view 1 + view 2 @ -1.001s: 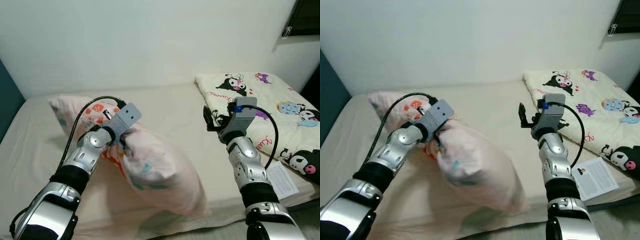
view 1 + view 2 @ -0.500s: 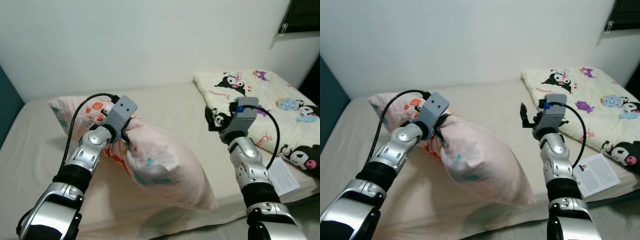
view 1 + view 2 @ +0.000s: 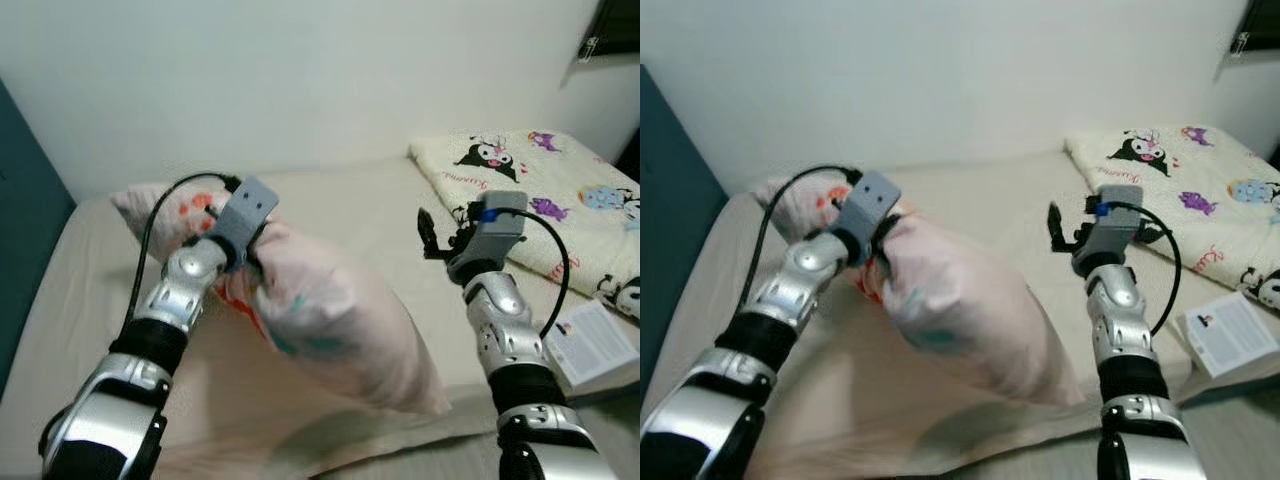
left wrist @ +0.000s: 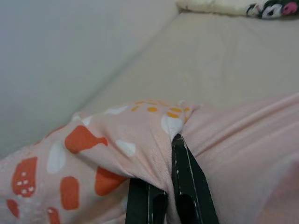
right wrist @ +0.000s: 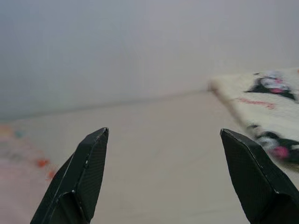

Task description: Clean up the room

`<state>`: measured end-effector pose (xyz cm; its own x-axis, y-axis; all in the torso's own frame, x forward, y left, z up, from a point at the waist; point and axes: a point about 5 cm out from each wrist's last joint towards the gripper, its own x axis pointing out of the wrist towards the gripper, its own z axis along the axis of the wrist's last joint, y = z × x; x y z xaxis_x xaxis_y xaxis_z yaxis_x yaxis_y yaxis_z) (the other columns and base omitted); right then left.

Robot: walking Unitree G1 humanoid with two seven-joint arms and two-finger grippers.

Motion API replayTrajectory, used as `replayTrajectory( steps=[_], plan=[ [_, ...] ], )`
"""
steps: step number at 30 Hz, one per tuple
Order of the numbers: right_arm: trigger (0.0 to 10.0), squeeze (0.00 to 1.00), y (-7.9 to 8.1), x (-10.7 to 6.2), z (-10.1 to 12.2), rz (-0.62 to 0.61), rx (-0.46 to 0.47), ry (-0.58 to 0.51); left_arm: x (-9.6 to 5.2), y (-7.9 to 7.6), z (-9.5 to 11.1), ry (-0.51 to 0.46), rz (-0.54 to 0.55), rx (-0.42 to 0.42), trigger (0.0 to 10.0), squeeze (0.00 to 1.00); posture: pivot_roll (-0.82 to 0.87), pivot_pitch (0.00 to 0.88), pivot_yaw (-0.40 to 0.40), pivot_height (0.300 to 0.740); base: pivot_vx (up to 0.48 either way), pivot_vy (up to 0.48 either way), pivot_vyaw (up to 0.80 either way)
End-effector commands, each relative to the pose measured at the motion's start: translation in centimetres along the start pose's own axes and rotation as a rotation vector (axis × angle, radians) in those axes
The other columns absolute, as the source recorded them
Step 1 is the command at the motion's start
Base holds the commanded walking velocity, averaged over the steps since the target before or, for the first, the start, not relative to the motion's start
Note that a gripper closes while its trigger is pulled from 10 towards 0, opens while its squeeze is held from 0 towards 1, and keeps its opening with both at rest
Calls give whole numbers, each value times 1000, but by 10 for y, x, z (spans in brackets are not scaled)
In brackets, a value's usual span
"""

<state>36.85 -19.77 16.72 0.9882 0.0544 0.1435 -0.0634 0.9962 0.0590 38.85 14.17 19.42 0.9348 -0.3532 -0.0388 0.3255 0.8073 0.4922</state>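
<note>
Pink pillow (image 3: 330, 320) hangs over the bed's left side, held up off the beige mattress (image 3: 360, 215). Left gripper (image 4: 170, 186) is clamped on a fold of its patterned cover, fingers nearly together. Right gripper (image 5: 175, 175) hovers over the mattress, spread wide, holding nothing. Cartoon-print blanket (image 3: 540, 175) covers the bed's right end, with a booklet (image 3: 590, 335) at the near edge.

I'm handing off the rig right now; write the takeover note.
Left gripper: shut on a fold of the pink pillow, holding it over the bed.
Right gripper: open, empty, hovering above the sheet.
Cartoon blanket lies folded at the bed's right; a booklet rests by the right edge.
Done: pillow gripped.
Left: set the pillow in place, then deal with blanket and booklet.
</note>
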Motion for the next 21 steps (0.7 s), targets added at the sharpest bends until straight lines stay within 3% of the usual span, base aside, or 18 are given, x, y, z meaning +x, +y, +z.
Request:
replayTrajectory(
  steps=[1,4,10,12,19,21],
  plan=[
    [10000,0,-2,-1,1,-8,5,-10,2,16,23,-86,67,48,10000,0,-98,0,20,740,0,409,0],
    [10000,0,-3,-2,1,-12,4,-12,2,21,25,-87,90,55,10000,0,-100,0,22,740,0,409,0],
    [10000,0,-4,-2,2,-16,4,-16,3,17,27,-96,78,49,10000,0,-100,0,23,740,0,404,0],
    [10000,0,-4,-2,3,-17,5,-19,6,8,30,-112,51,39,10000,0,-101,0,22,740,0,409,0],
    [10000,0,-5,-1,4,-20,4,-21,8,-2,39,-150,20,-2,10000,0,-103,0,19,740,0,402,0],
    [10000,0,-6,-2,4,-22,2,-22,9,-14,45,-191,-23,2,10000,0,-103,0,18,740,0,0,0]
  ],
)
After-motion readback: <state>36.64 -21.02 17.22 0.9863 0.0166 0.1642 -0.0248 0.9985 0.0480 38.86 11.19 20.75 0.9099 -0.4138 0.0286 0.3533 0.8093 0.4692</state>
